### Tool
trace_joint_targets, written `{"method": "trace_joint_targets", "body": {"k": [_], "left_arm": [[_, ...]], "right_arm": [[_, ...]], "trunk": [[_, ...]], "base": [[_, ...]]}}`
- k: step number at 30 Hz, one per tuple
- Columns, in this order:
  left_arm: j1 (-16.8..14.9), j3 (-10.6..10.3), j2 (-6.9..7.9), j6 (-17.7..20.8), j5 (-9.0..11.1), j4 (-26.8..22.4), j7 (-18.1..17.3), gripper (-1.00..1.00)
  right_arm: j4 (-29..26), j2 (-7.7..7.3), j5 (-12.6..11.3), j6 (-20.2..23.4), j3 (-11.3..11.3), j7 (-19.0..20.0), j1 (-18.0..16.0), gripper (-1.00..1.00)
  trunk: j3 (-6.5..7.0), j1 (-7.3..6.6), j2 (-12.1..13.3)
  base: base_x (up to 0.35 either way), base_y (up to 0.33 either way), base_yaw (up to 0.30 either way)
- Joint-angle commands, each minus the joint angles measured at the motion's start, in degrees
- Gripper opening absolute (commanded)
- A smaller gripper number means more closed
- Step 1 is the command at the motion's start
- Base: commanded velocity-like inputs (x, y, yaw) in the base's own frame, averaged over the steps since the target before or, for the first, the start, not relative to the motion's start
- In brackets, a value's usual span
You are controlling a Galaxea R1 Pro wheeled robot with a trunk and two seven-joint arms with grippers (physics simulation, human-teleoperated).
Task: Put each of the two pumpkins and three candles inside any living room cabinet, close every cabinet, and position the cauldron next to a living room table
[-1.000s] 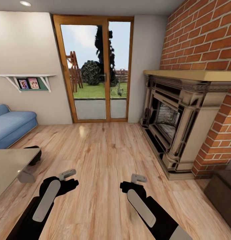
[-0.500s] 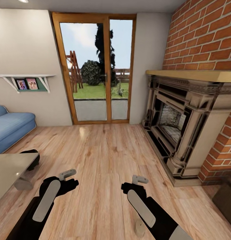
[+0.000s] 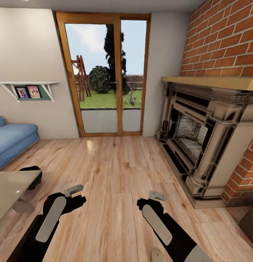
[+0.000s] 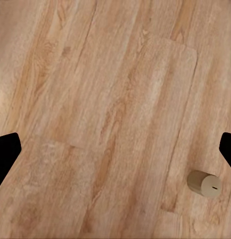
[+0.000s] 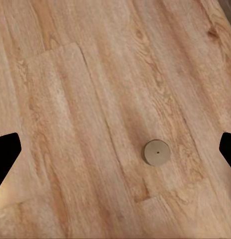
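Both arms are carried low and forward over the wooden floor (image 3: 115,171), a travelling posture, since nothing within reach is being worked on. The left end effector (image 3: 74,190) holds nothing, and in its wrist view the dark fingertips (image 4: 5,152) sit at opposite edges, so it is spread wide. The right end effector (image 3: 157,196) is likewise empty and wide, its fingertips (image 5: 5,152) far apart.

A small beige candle (image 5: 156,152) stands upright on the floor beneath the right arm, its wick a dark dot on the flat top. It shows again at the bottom edge of the head view (image 3: 156,253) and near one fingertip in the left wrist view (image 4: 204,183). It probably sits there as a loose item awaiting collection.

The grey worktop (image 3: 10,187) juts in on the robot's left, and a dark rounded object (image 3: 31,174) sits behind its corner; possibly the cauldron, though I cannot tell.

Ahead are the glazed door (image 3: 106,76), the blue sofa (image 3: 11,140) and the fireplace (image 3: 203,134) in the brick wall.
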Motion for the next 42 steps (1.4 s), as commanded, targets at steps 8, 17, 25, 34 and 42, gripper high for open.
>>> {"method": "trace_joint_targets", "body": {"k": [8,17,25,34,42], "left_arm": [[-0.05,-0.11,0.05,0.06,0.53,-0.05,0.6,1.0],[-0.05,-0.2,0.04,0.06,0.47,0.03,0.6,1.0],[-0.05,-0.2,0.05,0.06,0.4,-0.04,0.6,1.0],[-0.05,-0.18,0.05,0.06,0.47,-0.04,0.59,1.0],[-0.05,0.0,0.05,0.06,0.35,-0.15,0.6,1.0]], "right_arm": [[2.22,0.02,-0.16,-0.2,-0.14,-1.65,-0.08,1.0],[2.54,-0.02,-0.16,-0.74,-0.14,-4.95,-0.08,1.0],[2.64,-0.02,-0.15,-0.79,-0.14,-4.93,-0.08,1.0],[2.66,-0.02,-0.08,-1.01,-0.21,-4.99,-0.08,1.0],[2.74,-0.02,0.01,-1.02,-1.55,-4.95,-0.08,1.0]], "trunk": [[-0.06,0.0,-0.04],[-0.06,0.0,-0.04],[-0.06,0.0,-0.04],[-0.06,0.0,-0.04],[-0.06,0.0,-0.04]], "base": [[0.029,0.0,0.0],[0.117,0.027,0.0],[0.191,0.025,0.0],[0.211,0.043,0.0],[0.174,0.001,0.0]]}}
